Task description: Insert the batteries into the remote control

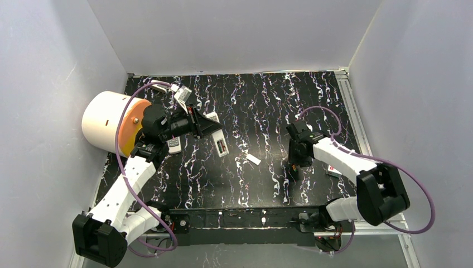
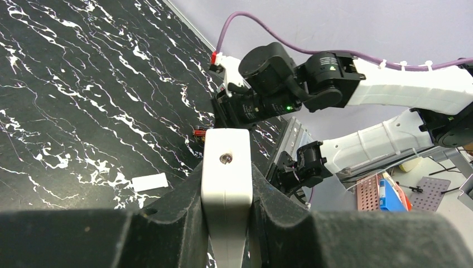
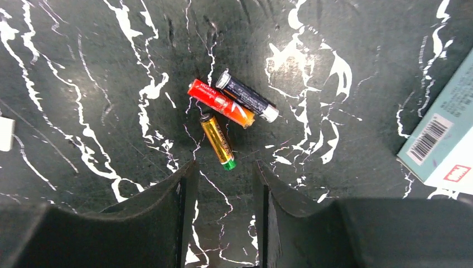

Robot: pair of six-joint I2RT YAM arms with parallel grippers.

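step: picking a battery | left gripper [image 2: 226, 190] was clamped on the white remote [image 2: 225, 162] | right gripper [image 3: 221, 195] hung empty, jaws apart, over the batteries [image 3: 245, 96] bunched on the table [image 3: 83, 67] | tip: we'd take the gold battery [image 3: 217, 139] nearest the jaws, squared across it, clear of the red battery [image 3: 215, 99]

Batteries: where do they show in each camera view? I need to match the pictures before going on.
Top external: barely visible, mostly hidden under the right tool, right of table centre.
Left wrist: batteries, a small red speck at mid-frame, just left of the held remote's top.
Right wrist: three batteries at centre, just beyond the open fingers.
Shared landmark: the white slip, left of that spot in every view.
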